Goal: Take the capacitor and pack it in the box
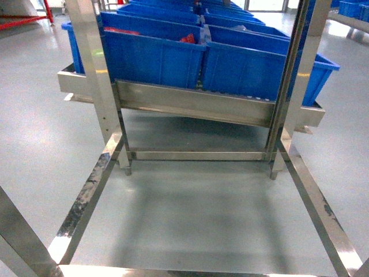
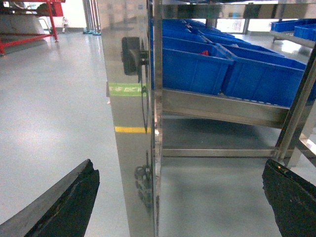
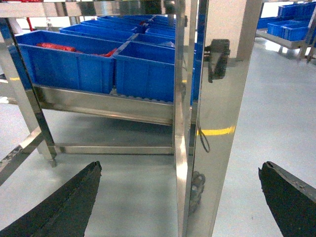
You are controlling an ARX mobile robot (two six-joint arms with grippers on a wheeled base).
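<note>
No pink box or capacitor in any view. Left gripper (image 2: 180, 197) spread wide, dark fingers (image 2: 69, 205) at seven and five o'clock, holding nothing. Right gripper (image 3: 180, 197) likewise apart and bare. Steel post (image 2: 131, 118) at twelve o'clock from each wrist. Beyond, blue bins (image 1: 155, 55) on a sloping steel rack (image 1: 190, 104), grey floor (image 1: 196, 213) beneath.

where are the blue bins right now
In the head view, the blue bins sit in rows on the tilted steel rack shelf straight ahead, between its two upright posts.
</note>
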